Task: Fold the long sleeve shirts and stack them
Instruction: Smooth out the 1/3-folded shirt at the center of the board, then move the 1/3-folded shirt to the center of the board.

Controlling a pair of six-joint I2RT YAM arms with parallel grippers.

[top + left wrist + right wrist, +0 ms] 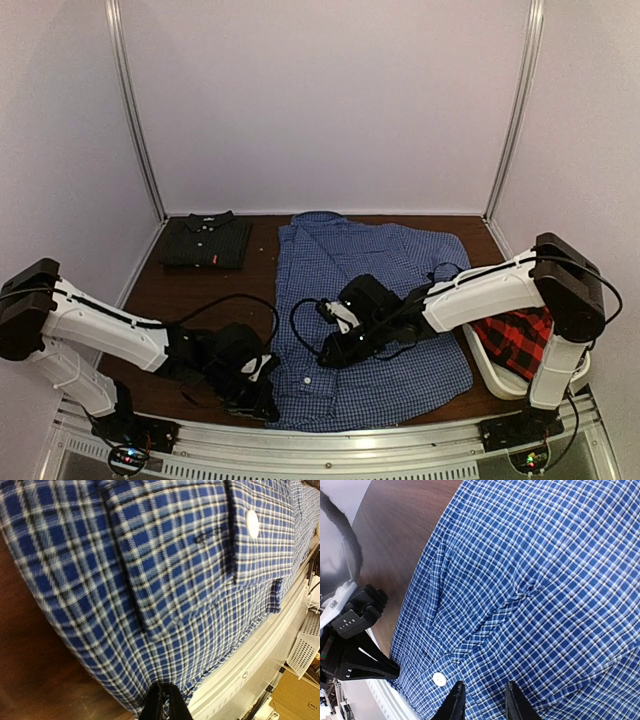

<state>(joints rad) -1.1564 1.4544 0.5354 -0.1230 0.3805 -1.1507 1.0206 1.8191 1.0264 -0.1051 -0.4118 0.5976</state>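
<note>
Blue gingham shirt [400,262] lies spread mid-table; left gripper [165,701] pinches shut on its hem corner at 7 o'clock, right gripper [482,700] presses mid-cloth, fingers apart, grip unclear, likely to anchor and lift a fold.

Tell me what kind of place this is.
Probably a robot lab test cell: white panels on metal posts enclose a wooden table, and two robot arms reach onto a blue gingham shirt.
</note>
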